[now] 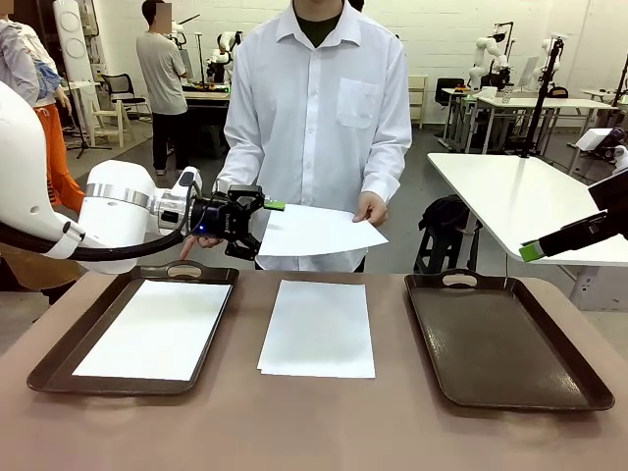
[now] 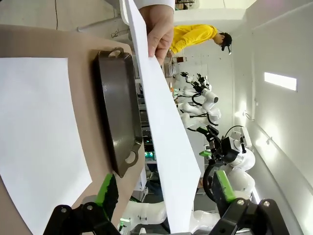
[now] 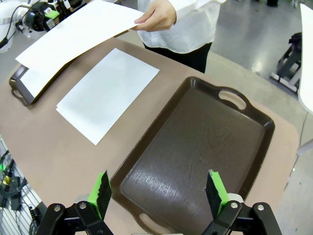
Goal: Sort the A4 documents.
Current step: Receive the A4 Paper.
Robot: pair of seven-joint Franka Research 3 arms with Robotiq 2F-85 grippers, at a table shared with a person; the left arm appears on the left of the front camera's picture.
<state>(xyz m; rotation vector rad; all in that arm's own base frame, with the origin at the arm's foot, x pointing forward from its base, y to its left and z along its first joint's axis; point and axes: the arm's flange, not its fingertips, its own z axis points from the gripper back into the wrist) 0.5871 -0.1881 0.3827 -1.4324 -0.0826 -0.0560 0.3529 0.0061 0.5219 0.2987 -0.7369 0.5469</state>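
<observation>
A person across the table holds out a white A4 document (image 1: 316,232) by its right edge with one hand (image 1: 371,208). My left gripper (image 1: 257,221) is open, and the sheet's left edge (image 2: 168,147) hangs between its spread fingers without being clamped. A stack of A4 documents (image 1: 319,327) lies on the table's middle. One more sheet (image 1: 157,329) rests in the left brown tray (image 1: 39,378). My right gripper (image 3: 157,191) hovers open above the bare right tray (image 3: 195,147), holding nothing.
The right tray (image 1: 500,339) is dark brown with handle cut-outs at both ends. The person's body stands close to the table's far edge. A white table (image 1: 520,196) is behind on the right.
</observation>
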